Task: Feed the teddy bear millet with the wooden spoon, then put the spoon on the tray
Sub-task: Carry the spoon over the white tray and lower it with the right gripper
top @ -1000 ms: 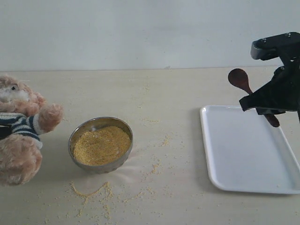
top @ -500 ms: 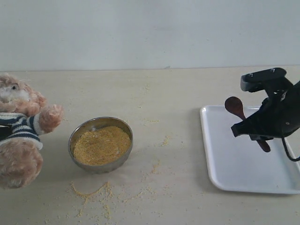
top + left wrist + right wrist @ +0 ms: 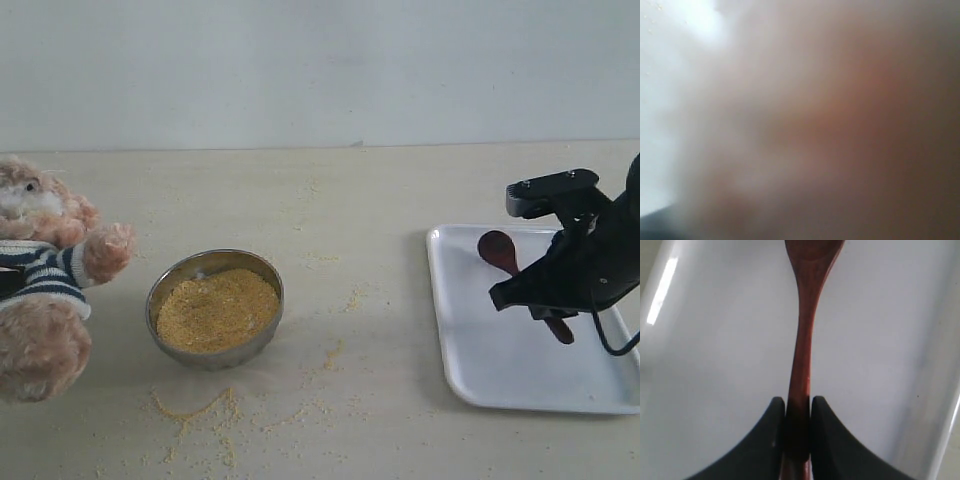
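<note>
**Status: final placement step**

1. Right claw: clamped on the handle of the wooden spoon. In the right wrist view both fingers press against the handle with no gap, and the spoon's bowl projects straight ahead of the claw tips.
2. Tray: directly beneath the claw. The spoon is held low over its white floor. Whether any part of the spoon touches the tray cannot be told from either view.
3. Teddy bear: well apart from the claw, at the far side of the table.
4. Millet: fills a steel bowl between the bear and the claw. Stray grains lie on the table around the bowl.
5. Left claw: not visible. The left wrist view shows only a blurred tan-brown surface, possibly the bear's fur. Whether this claw is apart or together cannot be told.

**Progress assessment**

- Feeding: judged complete, since the spoon is over the tray and far from the bear.
- Remaining: lower the spoon fully onto the tray, open the right claw, withdraw.
</note>
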`<state>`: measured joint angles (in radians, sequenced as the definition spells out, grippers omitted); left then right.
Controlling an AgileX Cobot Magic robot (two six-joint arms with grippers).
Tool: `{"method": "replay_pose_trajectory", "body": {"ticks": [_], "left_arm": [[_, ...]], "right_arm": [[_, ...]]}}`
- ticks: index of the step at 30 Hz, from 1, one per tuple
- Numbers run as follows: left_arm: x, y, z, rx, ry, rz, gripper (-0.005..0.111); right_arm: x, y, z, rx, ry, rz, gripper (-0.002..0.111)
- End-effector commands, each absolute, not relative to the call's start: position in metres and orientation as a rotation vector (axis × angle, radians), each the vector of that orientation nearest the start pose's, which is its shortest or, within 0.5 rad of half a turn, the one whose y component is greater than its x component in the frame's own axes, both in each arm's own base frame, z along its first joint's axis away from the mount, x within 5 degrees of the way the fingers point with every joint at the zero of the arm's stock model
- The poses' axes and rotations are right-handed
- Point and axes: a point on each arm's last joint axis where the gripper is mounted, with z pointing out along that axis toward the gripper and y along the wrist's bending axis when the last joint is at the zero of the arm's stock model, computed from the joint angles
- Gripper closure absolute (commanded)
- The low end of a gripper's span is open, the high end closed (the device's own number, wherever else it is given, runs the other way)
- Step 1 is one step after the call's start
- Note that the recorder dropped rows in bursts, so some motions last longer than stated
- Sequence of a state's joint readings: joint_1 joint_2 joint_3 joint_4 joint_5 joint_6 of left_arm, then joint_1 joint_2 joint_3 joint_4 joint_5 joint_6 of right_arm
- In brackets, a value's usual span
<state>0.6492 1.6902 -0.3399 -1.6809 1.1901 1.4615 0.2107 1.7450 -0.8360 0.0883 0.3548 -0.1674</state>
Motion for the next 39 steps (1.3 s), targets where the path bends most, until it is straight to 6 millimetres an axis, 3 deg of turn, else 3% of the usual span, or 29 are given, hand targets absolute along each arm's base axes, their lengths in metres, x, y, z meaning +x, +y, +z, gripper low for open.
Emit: {"method": "replay_pose_trajectory", "body": {"ticks": [1,15,23,39], "left_arm": [[0.2011,0.0466,0.1419,-0.668,2.012,-1.337,0.102],[0.2008,0.0464,0.1418,-0.665,2.015,-1.338,0.102],[0.1999,0.0455,0.1413,-0.652,2.029,-1.342,0.102],[0.1997,0.0453,0.1413,-0.649,2.031,-1.343,0.102]], "right_arm": [[0.3031,0.0664,0.1398,-0.404,2.712,0.075,0.109],[0.3011,0.0662,0.1383,-0.414,2.737,0.075,0.107],[0.2992,0.0657,0.137,-0.457,2.755,0.066,0.091],[0.298,0.0656,0.1366,-0.478,2.766,0.063,0.092]]}}
